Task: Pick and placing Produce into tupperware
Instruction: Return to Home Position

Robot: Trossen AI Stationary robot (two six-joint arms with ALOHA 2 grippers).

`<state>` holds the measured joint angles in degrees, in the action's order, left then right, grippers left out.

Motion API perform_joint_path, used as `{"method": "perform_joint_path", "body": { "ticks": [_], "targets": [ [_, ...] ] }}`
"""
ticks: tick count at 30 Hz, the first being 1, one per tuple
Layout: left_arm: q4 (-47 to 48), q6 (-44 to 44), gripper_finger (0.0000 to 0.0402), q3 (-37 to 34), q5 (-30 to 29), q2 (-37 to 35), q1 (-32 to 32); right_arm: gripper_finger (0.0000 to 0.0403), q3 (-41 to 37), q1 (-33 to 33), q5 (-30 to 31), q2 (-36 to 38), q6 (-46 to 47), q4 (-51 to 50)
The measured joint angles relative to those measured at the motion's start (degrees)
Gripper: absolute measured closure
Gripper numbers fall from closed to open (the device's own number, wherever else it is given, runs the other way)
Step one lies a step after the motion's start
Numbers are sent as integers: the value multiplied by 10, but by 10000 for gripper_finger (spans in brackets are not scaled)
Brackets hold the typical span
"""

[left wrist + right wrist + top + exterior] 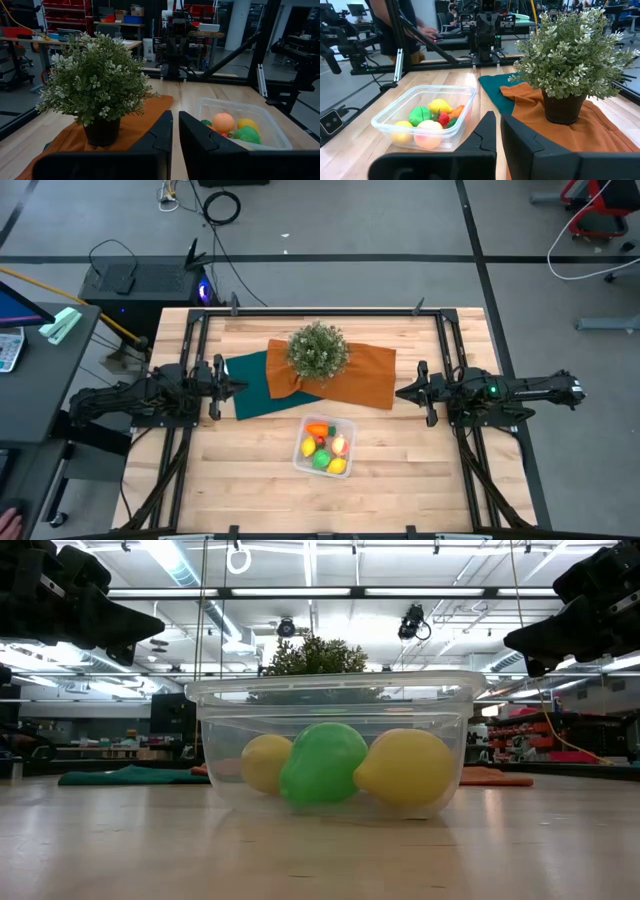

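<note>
The clear tupperware (324, 445) rests on its base near the table's middle, toward the near edge. Inside lie two yellow lemons (405, 767), a green piece (323, 762), an orange carrot (318, 430) and a peach-coloured fruit (428, 135). A small red piece (443, 119) shows among them too. My left gripper (236, 386) hovers at the table's left, shut, holding nothing. My right gripper (402, 391) hovers at the right, also shut and holding nothing. Both stay raised above the table, well apart from the box.
A bushy green plant in a dark pot (318, 350) stands on an orange cloth (365, 375) that overlaps a teal cloth (255, 385), on the far half of the table. A person (395, 25) is at the desk left of the table.
</note>
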<state>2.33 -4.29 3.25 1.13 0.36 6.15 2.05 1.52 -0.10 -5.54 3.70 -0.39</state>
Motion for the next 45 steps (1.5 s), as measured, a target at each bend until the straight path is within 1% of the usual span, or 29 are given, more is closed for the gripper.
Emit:
{"method": "perform_joint_path", "body": {
  "ticks": [13, 24, 35, 45],
  "targets": [
    [0, 0, 378, 0, 0, 0, 0, 403, 0, 0, 0, 0, 0, 0],
    [0, 0, 365, 0, 0, 0, 0, 403, 0, 0, 0, 0, 0, 0],
    [0, 0, 378, 0, 0, 0, 0, 403, 0, 0, 0, 0, 0, 0],
    [0, 0, 363, 0, 0, 0, 0, 403, 0, 0, 0, 0, 0, 0]
  ]
}}
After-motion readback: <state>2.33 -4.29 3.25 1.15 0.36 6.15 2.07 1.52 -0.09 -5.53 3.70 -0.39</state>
